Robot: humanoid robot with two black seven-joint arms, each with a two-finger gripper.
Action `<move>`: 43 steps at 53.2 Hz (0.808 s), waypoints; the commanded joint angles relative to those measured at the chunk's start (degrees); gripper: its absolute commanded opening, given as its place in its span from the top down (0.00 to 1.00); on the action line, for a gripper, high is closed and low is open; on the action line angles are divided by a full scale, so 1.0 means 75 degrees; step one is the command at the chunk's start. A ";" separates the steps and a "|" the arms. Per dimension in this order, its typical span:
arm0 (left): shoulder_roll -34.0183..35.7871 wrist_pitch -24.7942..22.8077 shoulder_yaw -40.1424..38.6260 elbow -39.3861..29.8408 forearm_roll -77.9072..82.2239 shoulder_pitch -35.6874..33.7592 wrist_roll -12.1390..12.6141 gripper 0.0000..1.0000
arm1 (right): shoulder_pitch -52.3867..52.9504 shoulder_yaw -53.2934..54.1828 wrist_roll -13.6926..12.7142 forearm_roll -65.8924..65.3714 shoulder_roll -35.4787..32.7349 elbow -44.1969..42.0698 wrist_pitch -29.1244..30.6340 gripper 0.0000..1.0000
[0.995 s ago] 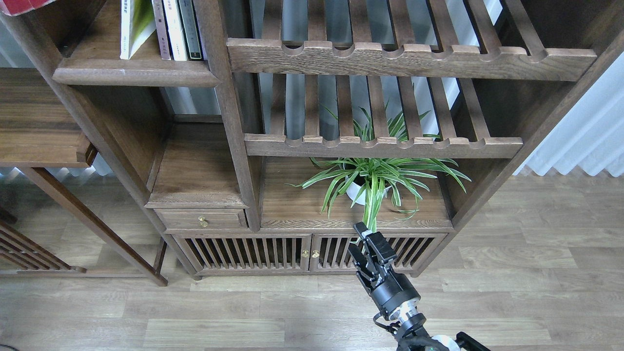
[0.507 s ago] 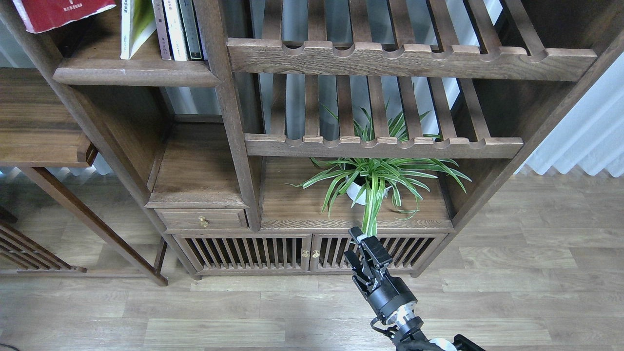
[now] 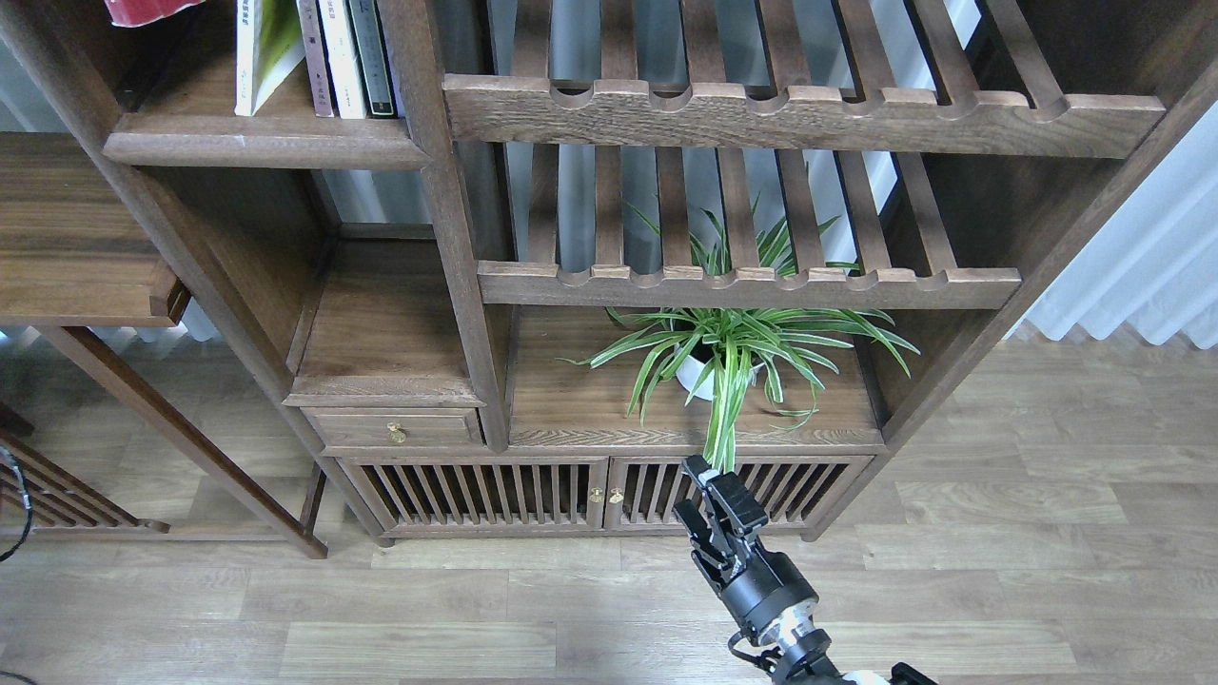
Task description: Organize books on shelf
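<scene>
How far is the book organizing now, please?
Several books already stand upright on the shelf, with the yellow-green book leaning. A red book shows at the top edge, not yet placed. The right gripper holds nothing.

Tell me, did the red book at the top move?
Yes. The red book has slid up, nearly out of view, above the shelf.

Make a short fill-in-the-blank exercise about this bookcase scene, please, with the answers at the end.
1. The books stand on the solid shelf at the upper ____ of the picture.
2. The potted spider plant stands below the ____ racks.
3. The small drawer has a ____ knob.
4. The right gripper holds ____.

Answers: left; slatted; brass; nothing
</scene>
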 commanded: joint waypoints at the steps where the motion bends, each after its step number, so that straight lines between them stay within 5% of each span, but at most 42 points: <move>1: -0.0044 0.0113 0.0287 0.0071 0.0035 -0.0090 -0.0420 0.99 | -0.0003 0.0012 0.0012 0.0018 -0.0017 0.0000 0.0000 0.12; 6: 0.0003 0.0125 0.0416 0.0071 0.0035 -0.0078 -0.0806 0.99 | -0.0015 0.0024 0.0012 0.0019 -0.0028 0.0000 0.0000 0.12; 16: 0.0062 0.0043 0.0486 0.0117 0.0035 -0.0043 -0.1041 0.98 | -0.0015 0.0024 0.0024 0.0030 -0.0064 -0.0023 0.0000 0.12; 26: 0.0062 0.0031 0.0907 0.0456 0.0035 0.0027 -0.2141 0.99 | -0.0026 0.0012 0.0024 0.0030 -0.0052 -0.0011 0.0000 0.12; 43: 0.0062 -0.0121 0.1342 0.1265 0.0024 0.0015 -0.3256 0.98 | -0.0003 0.0000 0.0024 0.0030 0.0007 -0.0012 0.0000 0.13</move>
